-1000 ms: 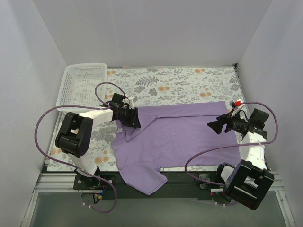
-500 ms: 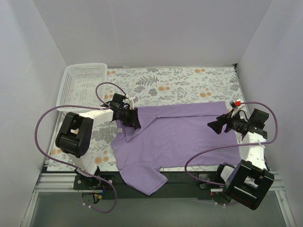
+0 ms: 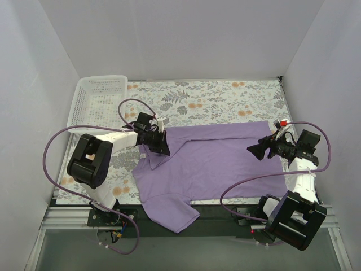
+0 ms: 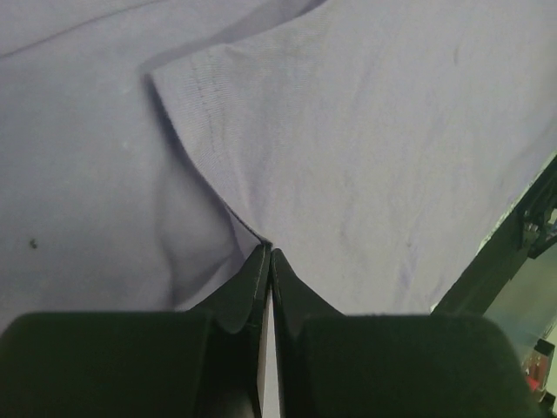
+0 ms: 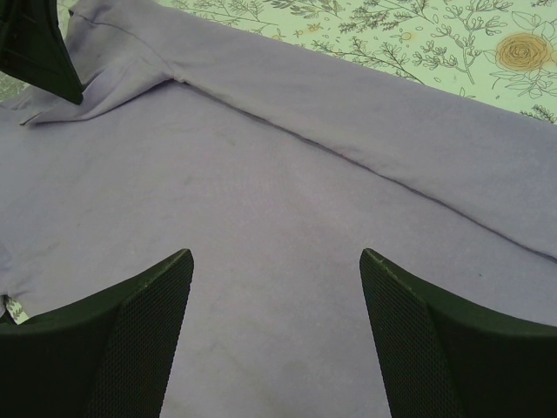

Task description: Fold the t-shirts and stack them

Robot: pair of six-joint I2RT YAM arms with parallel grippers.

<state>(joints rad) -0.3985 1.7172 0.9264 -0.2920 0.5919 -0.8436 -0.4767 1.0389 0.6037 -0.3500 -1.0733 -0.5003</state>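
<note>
The lavender t-shirt lies on the tabletop, one sleeve past the near edge. Over its right end the right claw is wide open, empty; at its left end the left claw pinches a fold

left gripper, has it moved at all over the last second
Yes, slightly. In the top view the left gripper, shut on the t-shirt, has edged to the right, away from the white basket.
</note>
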